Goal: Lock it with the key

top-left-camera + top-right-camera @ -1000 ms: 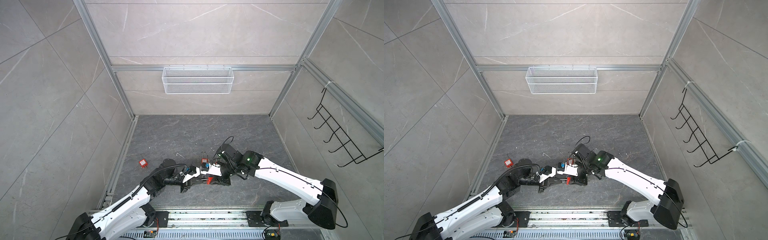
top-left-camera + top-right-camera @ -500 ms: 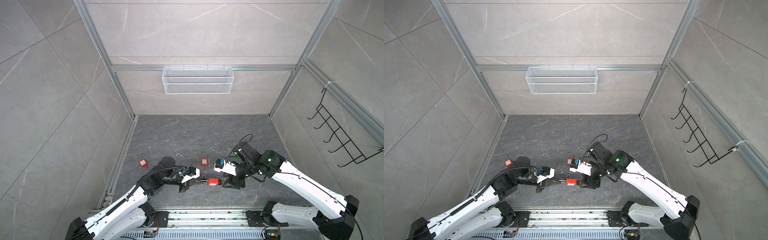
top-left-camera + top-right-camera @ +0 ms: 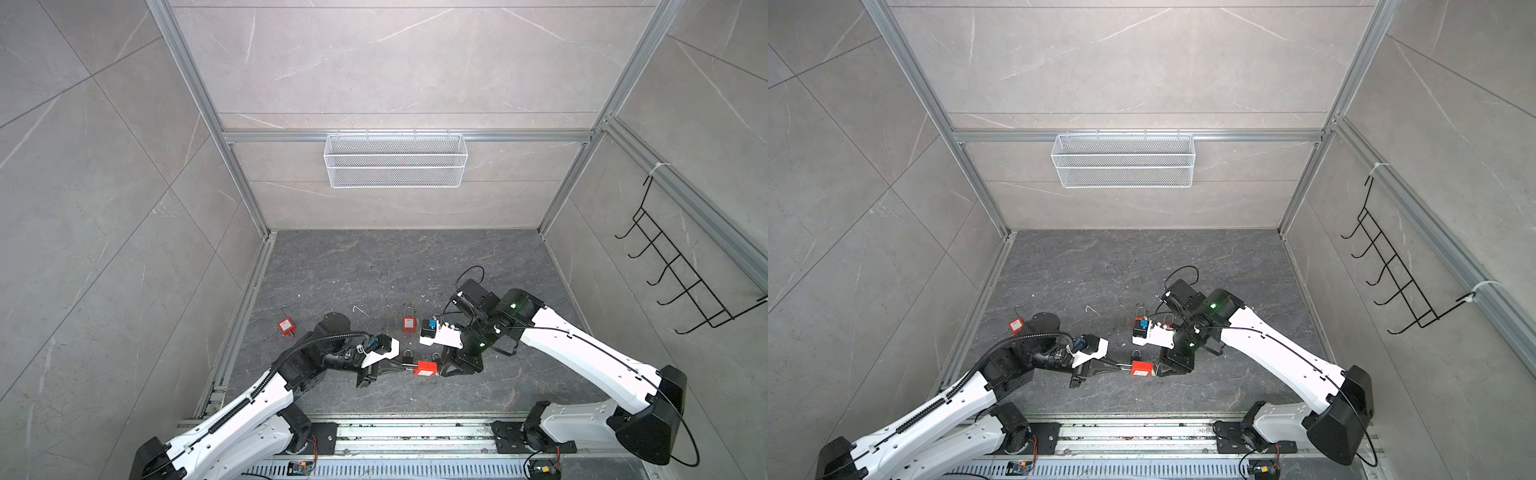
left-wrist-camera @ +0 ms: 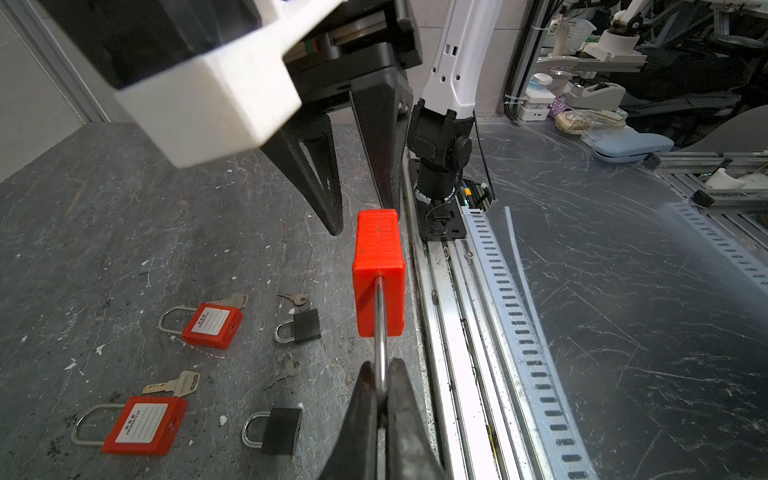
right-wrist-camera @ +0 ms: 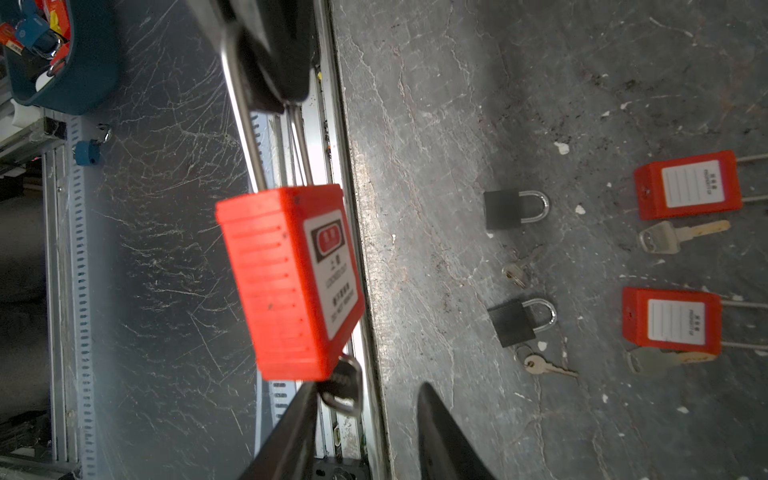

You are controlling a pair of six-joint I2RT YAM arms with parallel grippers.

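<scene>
the left gripper (image 4: 384, 388) is shut tight on the thin metal loop (image 4: 379, 332) of the red lock (image 4: 378, 270) and holds it up in the air, off the dark floor (image 4: 124, 208). in both top views the red lock (image 3: 426, 368) lies on its side between the two grippers, with its loop toward the left gripper (image 3: 398, 365). a silver key (image 5: 343, 386) sticks out of the end of the red lock that is far from the loop. the right gripper (image 5: 368, 395) is at that same end, and its jaws are partly apart, not pinching anything. the key's head sits between them, right next to one finger (image 5: 291, 428), but i cannot tell if they touch. the other finger is well away from the key. just under the red lock runs a metal rail (image 4: 440, 311) at the floor's edge. on the floor near the red lock lie a small black lock (image 4: 305, 326) and a second small black lock (image 4: 280, 430), each with a little key (image 4: 297, 298) close by. farther from the red lock than those lie two labelled red locks (image 4: 212, 324), each with a bigger key (image 4: 178, 382) beside it.
</scene>
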